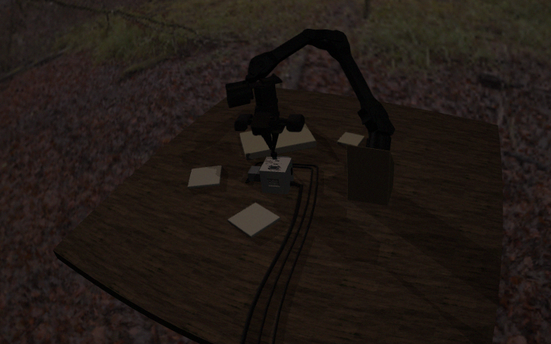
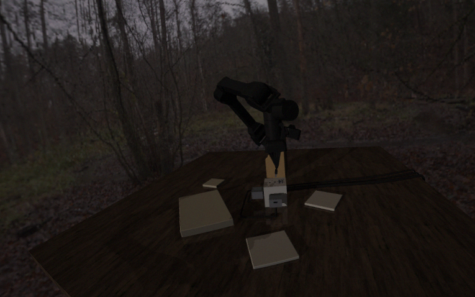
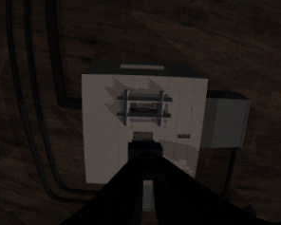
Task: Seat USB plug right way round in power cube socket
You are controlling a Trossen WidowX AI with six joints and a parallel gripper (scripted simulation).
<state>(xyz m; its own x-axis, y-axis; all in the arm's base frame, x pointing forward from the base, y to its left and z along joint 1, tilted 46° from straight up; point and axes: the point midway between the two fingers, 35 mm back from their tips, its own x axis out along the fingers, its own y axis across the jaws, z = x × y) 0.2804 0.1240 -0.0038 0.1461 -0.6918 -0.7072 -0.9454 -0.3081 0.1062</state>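
arm (image 1: 337,55): arches over from upper right of the top view, wrist pointing straight down
gripper (image 3: 143,151): jaws clenched on the USB plug (image 3: 143,140), hanging just above the power cube (image 1: 275,174), mid-bench

We see a dark brown table (image 1: 418,239) with a streaked wood grain. The power cube (image 1: 275,174) is pale grey-white, its top face marked with small dark slots and a darker grey socket frame (image 3: 143,106); a mid-grey block (image 3: 225,122) sits on one of its sides. The arm (image 1: 346,64) and gripper (image 3: 144,151) are matte black, as are the cables (image 1: 294,230) running across the wood. Four flat slabs, among them the largest (image 2: 203,213) and a square one (image 2: 271,249), are plain cream-beige. An upright board (image 1: 369,175) looks dull brown from above. The ground around is reddish-brown leaf litter with green patches of grass.
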